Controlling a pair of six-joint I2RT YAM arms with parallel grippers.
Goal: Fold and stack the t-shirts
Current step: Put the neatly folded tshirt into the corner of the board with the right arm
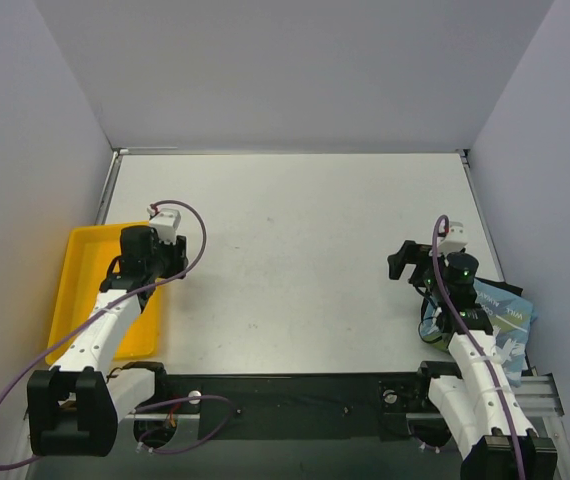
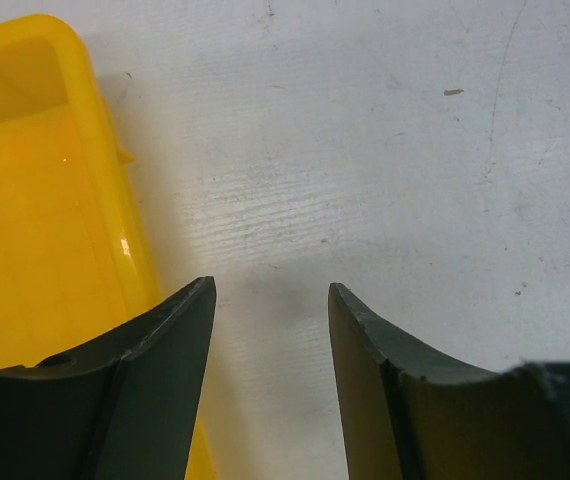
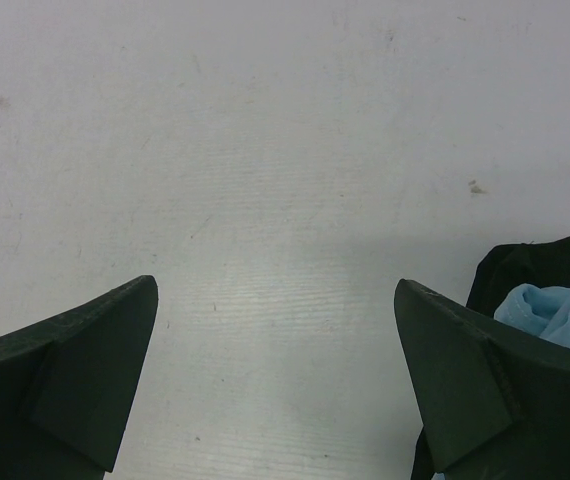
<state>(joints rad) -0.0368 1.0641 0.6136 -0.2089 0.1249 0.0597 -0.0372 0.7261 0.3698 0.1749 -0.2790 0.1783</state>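
Right fingers (image 3: 465,385) stand wide apart and hold nothing; left fingers (image 2: 140,385) stand parted by a narrower gap, likewise empty. Both t-shirts lie bunched in one heap at the near right corner of the tabletop (image 1: 305,240), just beside the right arm. The light blue t-shirt (image 1: 510,315) lies uppermost with its white print showing, and the black t-shirt (image 3: 530,262) lies under it. Neither is spread, folded or stacked, so the task is judged not yet begun. The right fingers hover over the tabletop just to the left of the heap; their wide spread is judged a readiness to pinch cloth. The left fingers hang over the right rim of the yellow tray (image 1: 77,285), well apart from the shirts and judged to be waiting. The broad middle of the tabletop between the arms is judged the working area for spreading. The views differ as follows. The top view alone shows where the heap lies relative to both arms, and shows the print. The right wrist view shows what the arm masks from above: black cloth close against the right-hand finger, with a fold of light blue lying on it. The left wrist view shows no shirt, only tray rim and tabletop. Whether the heap overhangs the tabletop edge cannot be told.
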